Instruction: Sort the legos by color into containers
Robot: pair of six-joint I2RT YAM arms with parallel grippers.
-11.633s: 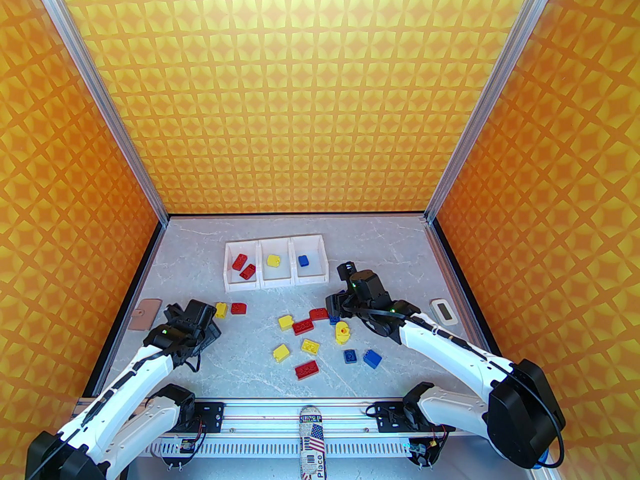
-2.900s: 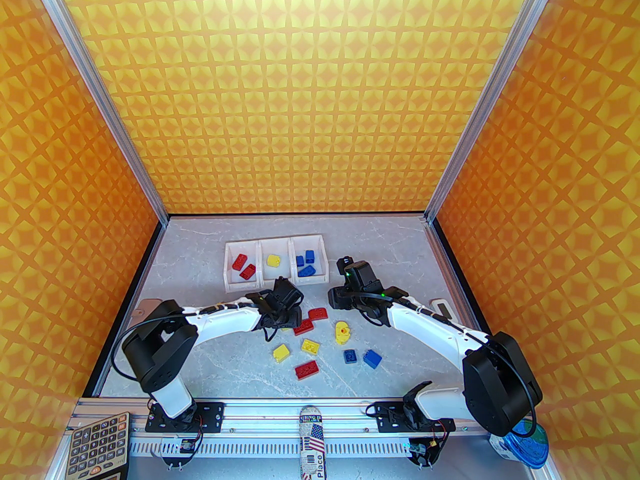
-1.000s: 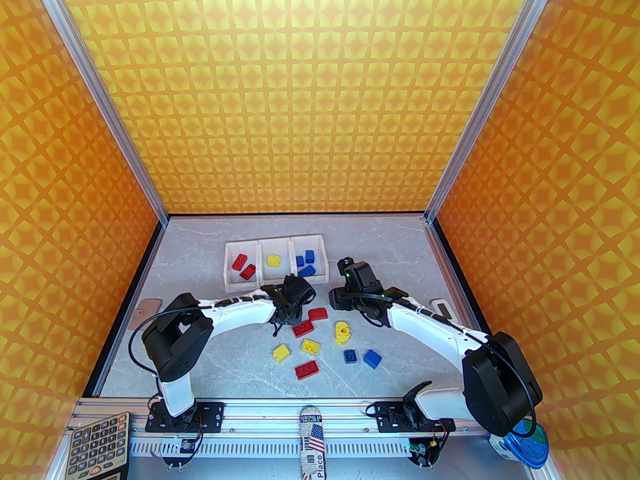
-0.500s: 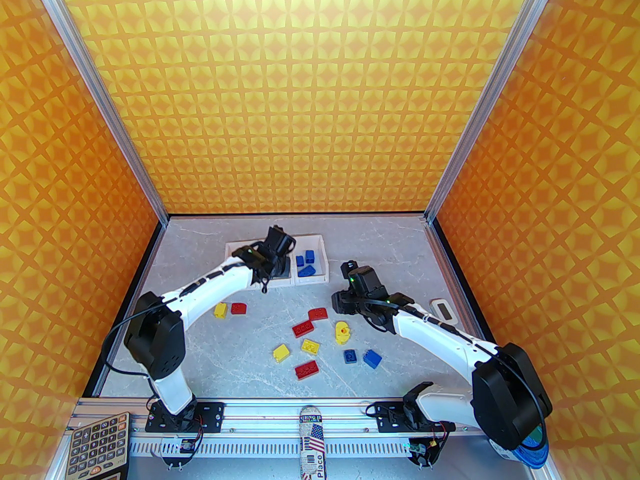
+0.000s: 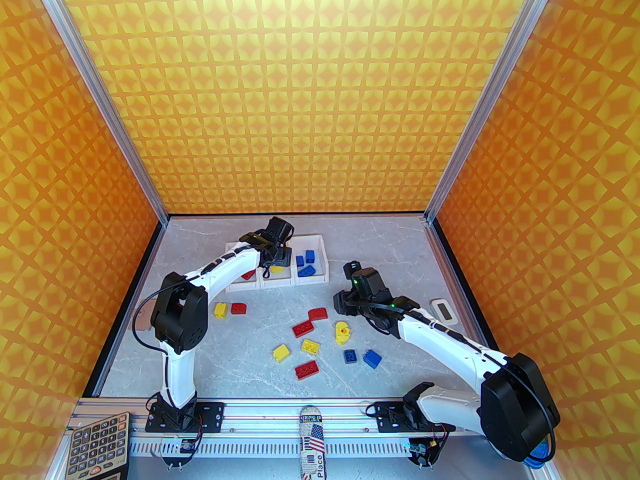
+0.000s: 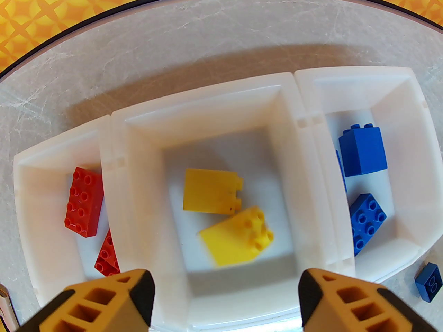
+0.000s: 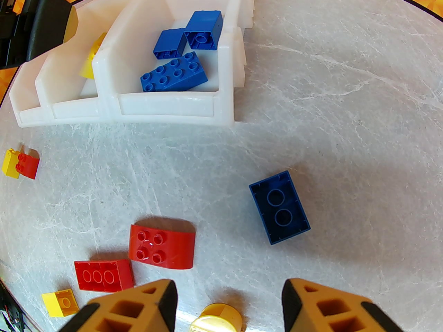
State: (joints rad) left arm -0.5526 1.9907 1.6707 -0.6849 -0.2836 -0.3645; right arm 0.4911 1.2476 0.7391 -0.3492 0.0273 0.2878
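The job is under way but, by my count, less than half done. The row of white bins stands toward the back of the table. The left bin holds two red bricks, and the right bin holds three blue bricks. The middle one holds a yellow brick lying flat and a second yellow brick that looks blurred, so I judge it is dropping in or settling.

The left gripper hangs right above that middle bin. Its fingers are spread wide with nothing between them.

About eleven pieces are loose on the table in front of the bins:
- Four are red, among them a curved red piece.
- Four are yellow, counting a rounded yellow piece.
- Three are blue.

The right gripper hovers low over the table, its fingers apart and empty. An upside-down blue brick lies on the table just ahead of it, to the right of the bins. That looks like its likely next pick, bound for the right bin nearby.

Nothing I can see sits in a wrong bin.
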